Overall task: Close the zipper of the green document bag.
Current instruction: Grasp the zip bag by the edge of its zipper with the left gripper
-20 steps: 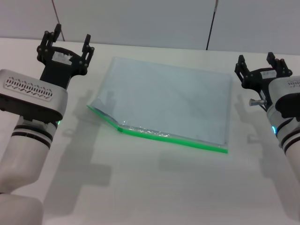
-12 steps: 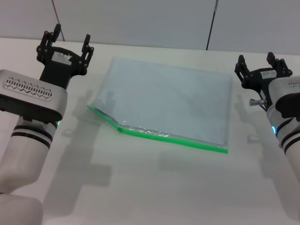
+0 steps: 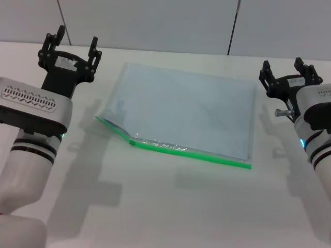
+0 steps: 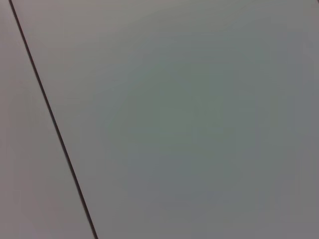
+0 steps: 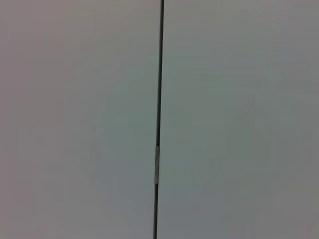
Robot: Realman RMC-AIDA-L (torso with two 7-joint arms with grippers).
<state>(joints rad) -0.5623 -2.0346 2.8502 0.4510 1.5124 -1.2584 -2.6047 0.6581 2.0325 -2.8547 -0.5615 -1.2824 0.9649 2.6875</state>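
White table (image 3: 170, 206) filling the head view, meeting a pale panelled wall (image 3: 155, 23) at the far edge, dark seams running down it.

Left gripper (image 3: 69, 45): hovering over the far left of the table, fingers standing apart, gripping nothing, well clear of the bag's left edge.

Green document bag (image 3: 189, 111): lying flat mid-table between the two arms, translucent blue-grey, untouched by either gripper. Near left corner lifting slightly, mouth gaping there.

Zipper (image 3: 189, 151): running as a bright green strip along the bag's near long edge, bending at a kink toward the left end, reaching the near right corner.

Right gripper (image 3: 286, 73): hovering at the far right, just beside the bag's far right corner, fingers spread, holding nothing.

Wrist views: showing only grey wall panel (image 4: 199, 124), each crossed by one dark seam (image 5: 159, 119).
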